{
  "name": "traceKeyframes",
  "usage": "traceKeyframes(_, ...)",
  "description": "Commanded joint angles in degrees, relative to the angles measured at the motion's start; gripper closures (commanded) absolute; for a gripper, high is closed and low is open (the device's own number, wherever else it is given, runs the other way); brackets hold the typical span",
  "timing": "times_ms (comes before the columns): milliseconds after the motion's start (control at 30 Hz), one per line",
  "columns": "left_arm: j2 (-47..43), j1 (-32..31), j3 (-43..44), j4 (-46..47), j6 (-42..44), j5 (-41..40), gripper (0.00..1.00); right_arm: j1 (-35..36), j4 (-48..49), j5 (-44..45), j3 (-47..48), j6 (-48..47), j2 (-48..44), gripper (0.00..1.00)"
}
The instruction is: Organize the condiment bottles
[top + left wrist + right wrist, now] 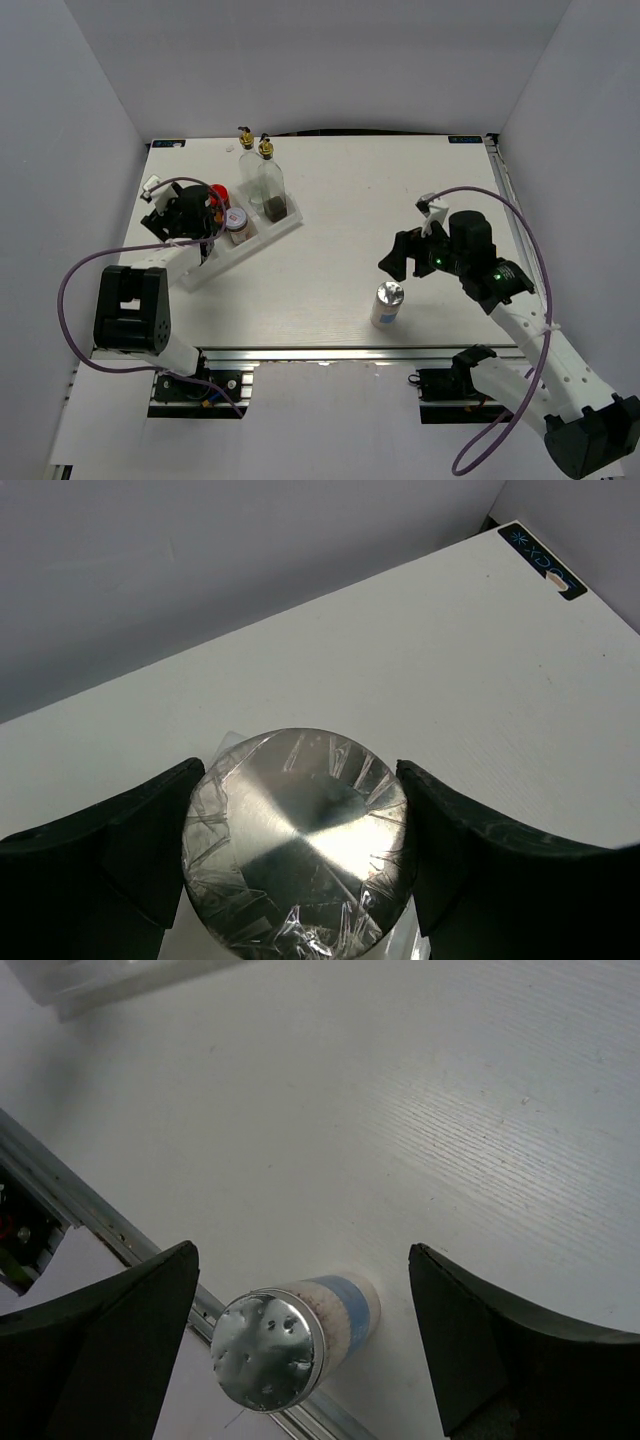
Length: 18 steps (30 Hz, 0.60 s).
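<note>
The left gripper [298, 772] is opening around a silver-capped pale shaker wrapped in clear film [300, 840]; its 2 black fingers [140, 850] lie on both sides of the shaker. From the top camera, this gripper hangs over the near-left end of the white plastic tray with compartments [268, 233].

In the tray stand 2 tall clear glass bottles with gold pourer tops [270, 185] at the far end. Next come a dark jar with a red lid [219, 192] and a small jar with a label on its lid [238, 222].

The right gripper [302, 1250] has its jaws spread wide. The second pale shaker with a perforated silver cap and blue label [285, 1345] stands upright on the white wooden table [330, 270]. It is near the front edge and touches neither finger.
</note>
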Motion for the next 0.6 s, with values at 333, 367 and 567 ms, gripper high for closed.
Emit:
traceKeyframes(333,0.3,0.6,2.5,1.5,0.5,-1.7,0.02,13.8,-10.3,9.5,3.0,-1.0,0.5,0.11)
traceKeyframes(367,-0.5,0.6,2.7,0.5,-0.1,-1.5,0.02,14.3,-11.0,10.6,3.1,-1.0,0.6,0.11)
traceKeyframes(567,-3.4,0.5,4.9,-10.2,-2.7,2.1,0.02,17.5,-13.3,13.7,3.9,-0.4,2.2,0.11)
